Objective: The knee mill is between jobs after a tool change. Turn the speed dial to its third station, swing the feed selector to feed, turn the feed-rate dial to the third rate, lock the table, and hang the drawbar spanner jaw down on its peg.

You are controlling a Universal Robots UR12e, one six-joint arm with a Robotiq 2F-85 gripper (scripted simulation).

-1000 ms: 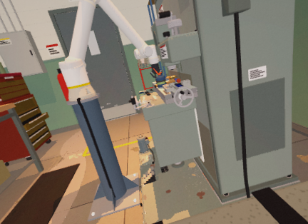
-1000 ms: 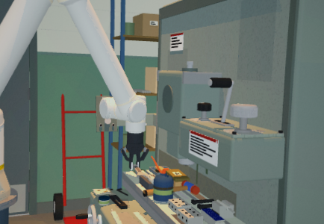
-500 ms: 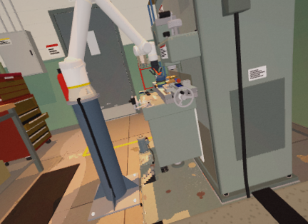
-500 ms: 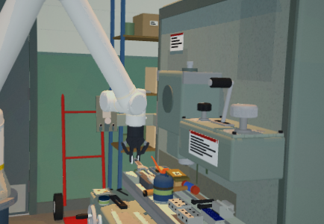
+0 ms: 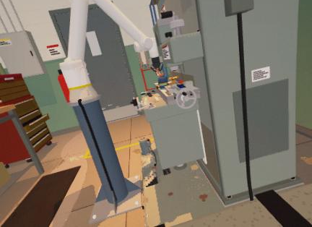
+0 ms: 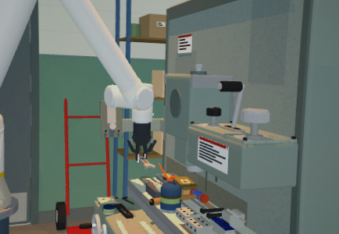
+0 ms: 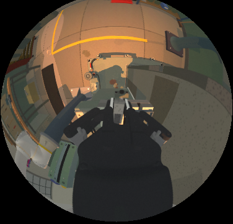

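Observation:
The drawbar spanner [image 6: 143, 161], a small pale metal tool, hangs above the mill table, clamped in my closed gripper [image 6: 140, 156], and in the wrist camera its shank [image 7: 119, 111] sticks out between the fingers. On the mill head to the right sit a small black dial [image 6: 213, 112], a lever with a black handle [image 6: 231, 86] and a larger grey dial [image 6: 254, 116]. A grey peg plate [image 6: 110, 118] is mounted behind my wrist. The spanner's jaw end is too small to make out.
The mill head's front face [image 6: 177, 104] stands close to the right of my gripper. Below, the table holds an oil can [image 6: 170, 195], blocks and small tools. A red hand truck [image 6: 84, 163] and blue shelving [image 6: 122, 77] stand behind.

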